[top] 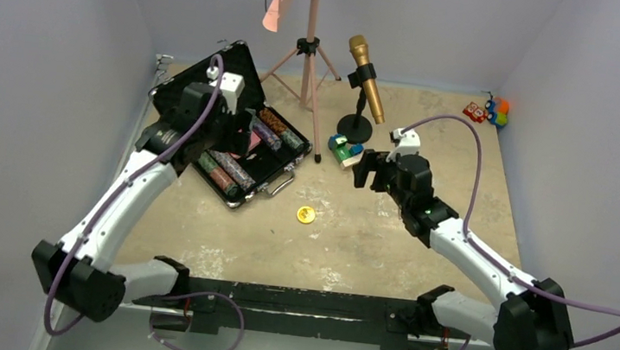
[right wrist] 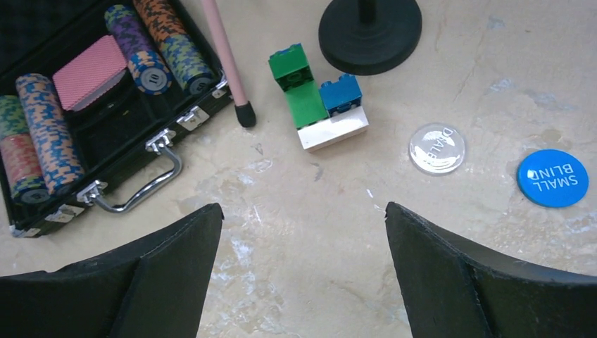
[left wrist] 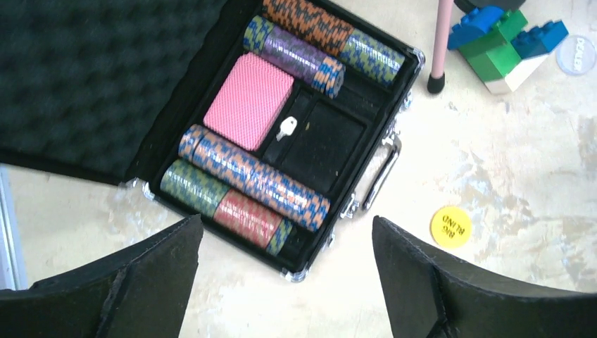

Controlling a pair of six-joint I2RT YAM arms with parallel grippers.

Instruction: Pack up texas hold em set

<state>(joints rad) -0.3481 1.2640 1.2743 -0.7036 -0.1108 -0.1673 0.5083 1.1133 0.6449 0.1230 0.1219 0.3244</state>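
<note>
The black silver-edged briefcase (top: 236, 63) lies open at the back left, foam lid (left wrist: 84, 70) up. Chip stacks (left wrist: 253, 176) fill its rows, with the pink card deck (left wrist: 248, 100) between them. My left gripper (left wrist: 285, 222) hovers open and empty above the open case. The yellow "BIG BLIND" button (left wrist: 450, 225) lies on the table right of the handle (left wrist: 380, 172). My right gripper (right wrist: 303, 208) is open and empty above bare table. The blue "SMALL BLIND" button (right wrist: 552, 177) and a clear dealer button (right wrist: 437, 148) lie ahead to its right. No triangular button shows.
Green and blue toy blocks (right wrist: 313, 105) sit between the case and the gold microphone (top: 366, 90) on its round base (right wrist: 369, 28). A pink tripod (top: 309, 53) stands behind; one leg (right wrist: 225, 56) ends beside the case. Small toys (top: 487, 111) lie in the far right corner.
</note>
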